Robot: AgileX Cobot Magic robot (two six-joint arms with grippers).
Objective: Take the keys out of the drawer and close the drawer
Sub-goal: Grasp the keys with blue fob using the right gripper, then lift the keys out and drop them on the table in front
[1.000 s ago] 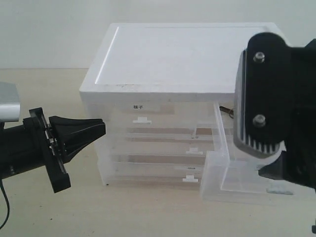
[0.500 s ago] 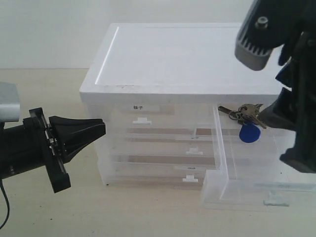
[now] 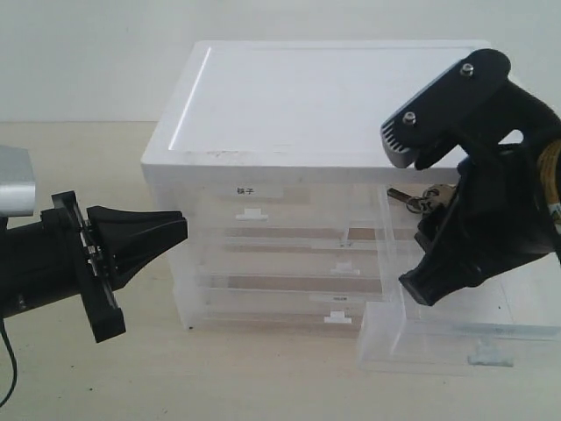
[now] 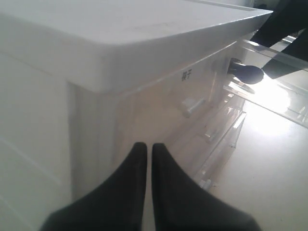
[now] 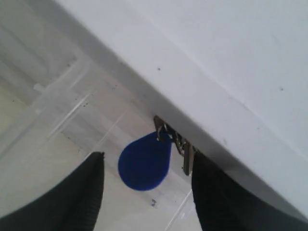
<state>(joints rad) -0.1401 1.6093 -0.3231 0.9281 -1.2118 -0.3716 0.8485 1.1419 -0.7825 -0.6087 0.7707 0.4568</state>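
My right gripper (image 5: 147, 161) spread around the keys (image 5: 144, 166)
My fingers stand wide, grasping nothing; the keys lie between them in the pulled-out drawer (image 3: 456, 338), at four o'clock of the cabinet (image 3: 333, 96). My left gripper (image 4: 145, 147) is clenched, empty.

The left end effector (image 3: 178, 228) is matte black, with two tapered fingers (image 4: 132, 173) on a flat square flange (image 3: 88, 272). Beside it are a silver-grey housing (image 3: 15, 180) and a thin black cable (image 3: 9, 368). The right end effector (image 5: 148, 161) is black too and has a grey ribbed block (image 3: 396, 145) with two silver screws (image 3: 409, 117).
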